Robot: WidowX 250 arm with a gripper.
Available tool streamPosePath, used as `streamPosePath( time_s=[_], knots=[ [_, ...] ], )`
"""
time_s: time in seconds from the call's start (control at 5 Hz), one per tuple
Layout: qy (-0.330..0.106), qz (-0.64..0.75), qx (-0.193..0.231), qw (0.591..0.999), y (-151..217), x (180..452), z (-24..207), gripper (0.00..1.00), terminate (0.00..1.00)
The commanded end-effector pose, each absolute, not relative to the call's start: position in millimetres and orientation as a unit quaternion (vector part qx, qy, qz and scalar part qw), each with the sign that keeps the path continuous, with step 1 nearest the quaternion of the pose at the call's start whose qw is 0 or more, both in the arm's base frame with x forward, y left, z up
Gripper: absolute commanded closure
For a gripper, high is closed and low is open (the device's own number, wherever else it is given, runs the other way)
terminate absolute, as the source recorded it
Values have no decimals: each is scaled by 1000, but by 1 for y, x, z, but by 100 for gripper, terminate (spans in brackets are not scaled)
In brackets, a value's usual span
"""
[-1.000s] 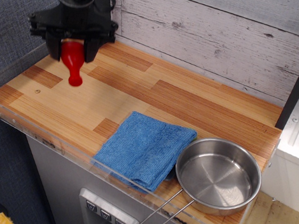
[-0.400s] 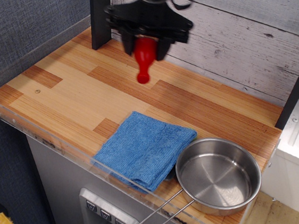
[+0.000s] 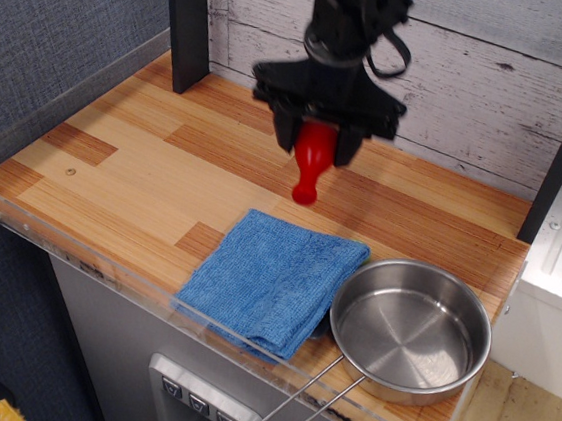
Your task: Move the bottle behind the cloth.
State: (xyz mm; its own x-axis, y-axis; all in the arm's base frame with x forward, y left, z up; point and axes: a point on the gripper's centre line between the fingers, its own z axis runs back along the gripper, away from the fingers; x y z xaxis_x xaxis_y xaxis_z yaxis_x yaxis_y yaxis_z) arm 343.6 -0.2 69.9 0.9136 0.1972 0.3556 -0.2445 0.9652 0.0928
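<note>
Observation.image looked down at an angle on a wooden desk [image 3: 112, 188] made of light and darker planks, with a clear plastic rim along its front and left edges. The black gripper [image 3: 317, 144] hung over the rear middle of the desk, its jaws closed on the upper body of the bottle [image 3: 309, 169]. The bottle was red and hung neck-down, its narrow rounded tip pointing at the wood; whether the tip touched the surface could not be told. It sat behind the cloth [image 3: 272, 278], toward the whitewashed plank wall [image 3: 475, 90], and apart from the cloth's rear edge. No label band or writing could be made out on the part of the bottle that showed, since the gripper covered its upper half.

The cloth was blue and fuzzy, folded roughly square and lying near the front of the desk, one corner reaching the plastic rim. Just to its right stood a steel pan [image 3: 410, 332] with a wire handle [image 3: 306, 404] sticking out past the front edge; the pan's rim touched or slightly overlapped the cloth's right corner. A dark upright post [image 3: 185, 20] stood at the back left.
</note>
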Motion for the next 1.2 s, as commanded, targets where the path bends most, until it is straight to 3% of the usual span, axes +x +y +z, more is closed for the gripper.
streamPosePath(
  time_s=[0.0,0.6,0.8,1.0],
  knots=[
    [-182,29,60,981,-22,342,57,100,0],
    [-168,-23,59,984,-34,341,30,100,0],
    [-171,-20,68,983,-32,340,30,0,0],
    [-172,-18,77,982,-29,340,32,0,0]
  ],
)
